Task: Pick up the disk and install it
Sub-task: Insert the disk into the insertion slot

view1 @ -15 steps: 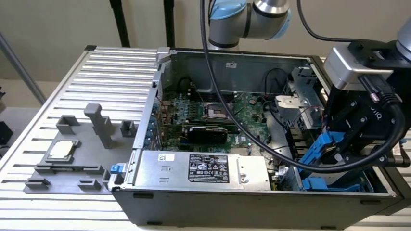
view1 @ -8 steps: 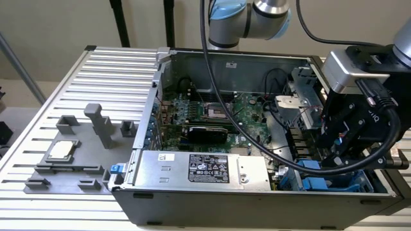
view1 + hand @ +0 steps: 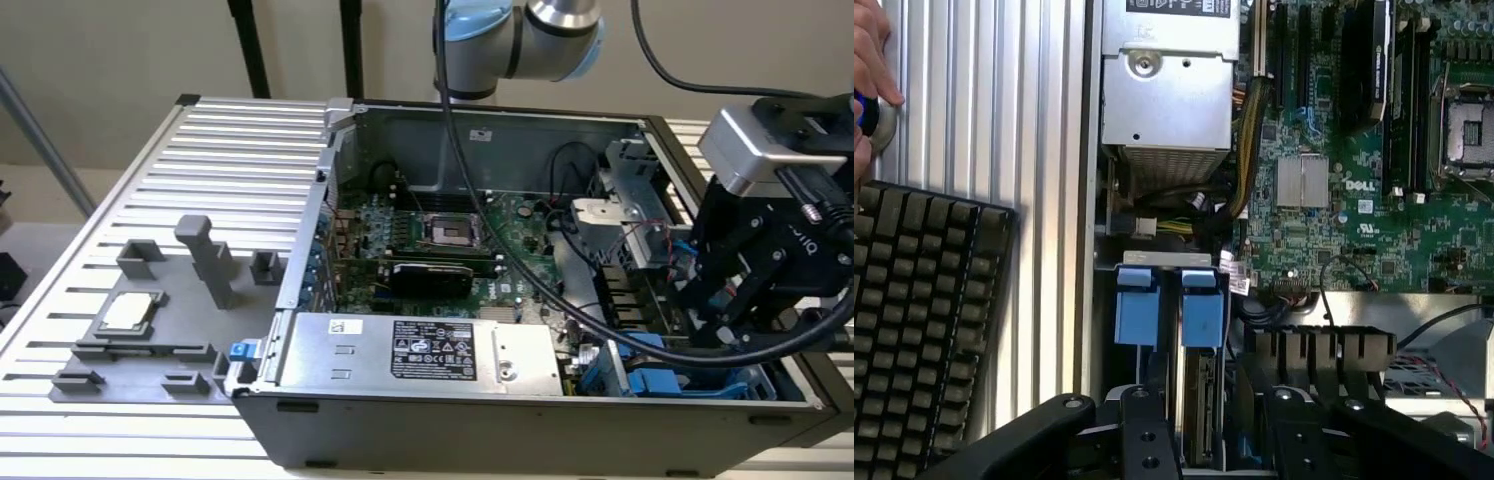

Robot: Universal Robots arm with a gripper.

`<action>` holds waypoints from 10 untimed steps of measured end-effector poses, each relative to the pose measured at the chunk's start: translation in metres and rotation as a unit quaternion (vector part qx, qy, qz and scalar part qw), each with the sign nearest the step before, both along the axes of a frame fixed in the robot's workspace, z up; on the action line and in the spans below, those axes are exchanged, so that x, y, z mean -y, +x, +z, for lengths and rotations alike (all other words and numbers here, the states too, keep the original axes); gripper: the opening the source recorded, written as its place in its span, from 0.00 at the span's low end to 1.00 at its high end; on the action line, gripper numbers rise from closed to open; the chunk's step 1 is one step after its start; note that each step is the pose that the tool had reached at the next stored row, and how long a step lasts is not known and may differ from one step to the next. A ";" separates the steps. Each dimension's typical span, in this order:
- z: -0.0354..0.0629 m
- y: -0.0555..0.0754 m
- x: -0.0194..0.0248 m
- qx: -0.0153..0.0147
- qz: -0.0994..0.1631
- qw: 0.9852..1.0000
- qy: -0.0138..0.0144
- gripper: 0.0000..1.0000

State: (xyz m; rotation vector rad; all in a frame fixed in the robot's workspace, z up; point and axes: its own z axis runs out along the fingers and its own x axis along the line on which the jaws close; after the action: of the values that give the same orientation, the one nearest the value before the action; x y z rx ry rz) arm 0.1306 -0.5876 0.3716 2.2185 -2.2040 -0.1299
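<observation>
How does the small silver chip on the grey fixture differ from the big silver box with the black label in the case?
The chip is small and square and lies on the grey fixture outside the case; the box is larger, oblong, and sits inside the case. The box carries a black label; the chip shows none. Both are silver.

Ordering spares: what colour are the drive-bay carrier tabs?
Blue carrier tabs, clearest in the wrist view.
</observation>
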 end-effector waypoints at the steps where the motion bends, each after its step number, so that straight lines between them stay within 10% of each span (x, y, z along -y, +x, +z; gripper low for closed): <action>1: 0.0000 0.002 0.0000 0.000 0.000 1.000 0.000 0.41; 10: -0.0001 0.003 0.0000 0.000 0.000 1.000 0.000 0.32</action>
State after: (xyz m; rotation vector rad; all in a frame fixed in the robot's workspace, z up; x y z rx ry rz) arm 0.1338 -0.5875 0.3715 2.2185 -2.2041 -0.1299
